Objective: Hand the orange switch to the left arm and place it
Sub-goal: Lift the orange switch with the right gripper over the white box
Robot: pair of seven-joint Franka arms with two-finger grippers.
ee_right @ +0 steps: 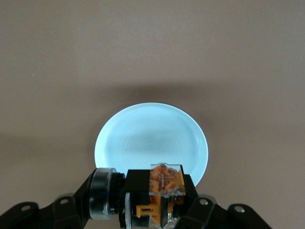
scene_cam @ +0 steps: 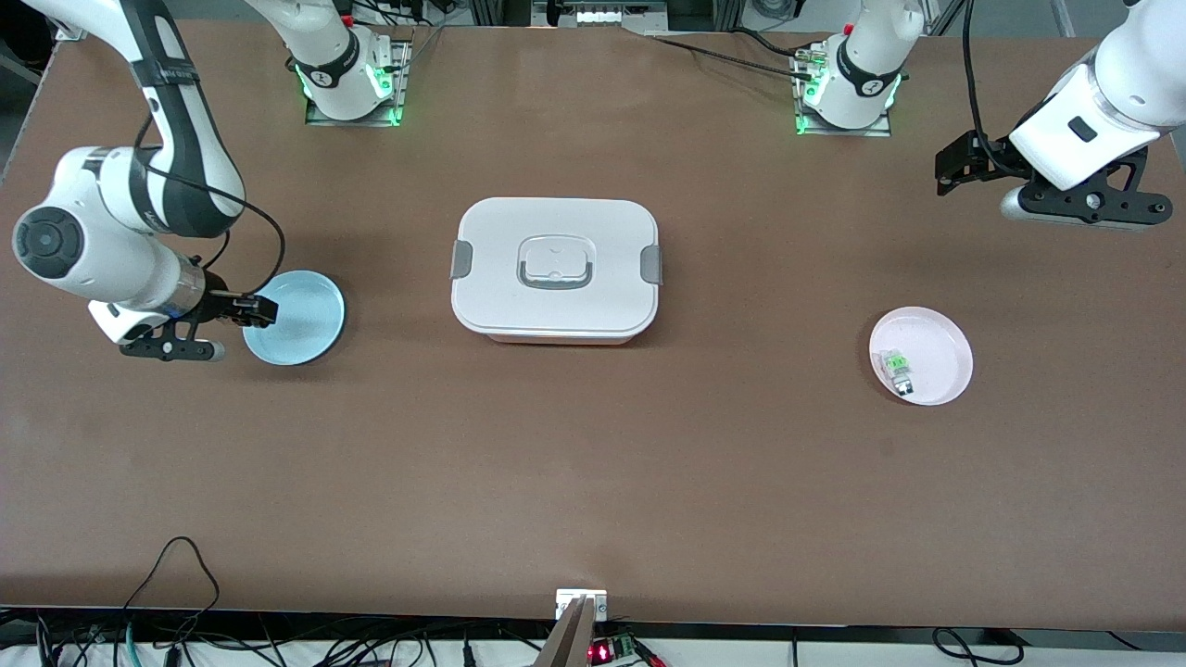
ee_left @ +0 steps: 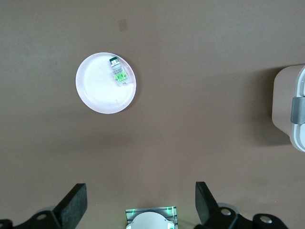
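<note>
2 grippers — right gripper (scene_cam: pixel 264 310) clamped on orange switch (ee_right: pixel 166 183) over round glossy blue plate (scene_cam: pixel 310 329), left gripper (scene_cam: pixel 947 171) jaws apart over bare table.

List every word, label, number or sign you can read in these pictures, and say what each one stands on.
No text can be read here.
The bands near the two arm bases carry a round mark, too small to read.
The box lid, blue plate and pink plate are unmarked.
The orange switch in the right gripper shows moulded shapes, no letters.
The green-and-clear component shows no readable print.
The left gripper bears no label.
</note>
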